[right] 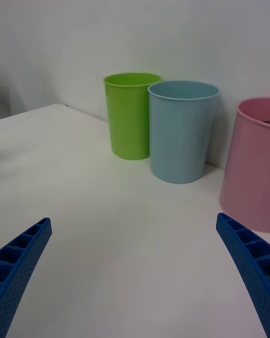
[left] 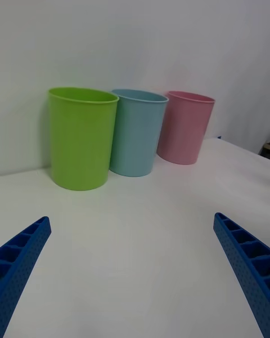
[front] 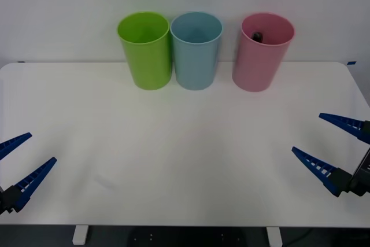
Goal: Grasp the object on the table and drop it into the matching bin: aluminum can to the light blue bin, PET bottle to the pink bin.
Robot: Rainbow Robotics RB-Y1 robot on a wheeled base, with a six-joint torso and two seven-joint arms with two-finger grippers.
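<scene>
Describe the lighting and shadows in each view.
Front view: even, soft light, faint shadows by the tall round pink plastic bin, whose inside holds a dark object. Right wrist view: soft shadow at the tall pale blue plastic bin's base. Left wrist view: the lime green plastic bin shades the wall beside it.

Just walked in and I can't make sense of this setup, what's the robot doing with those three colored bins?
Nothing is being handled right now. The left gripper and the right gripper sit open and empty at the near corners of the white table. Along the far edge stand the lime green bin, the light blue bin and the pink bin. Something dark lies inside the pink bin, probably the bottle, so the sorting looks done.
</scene>
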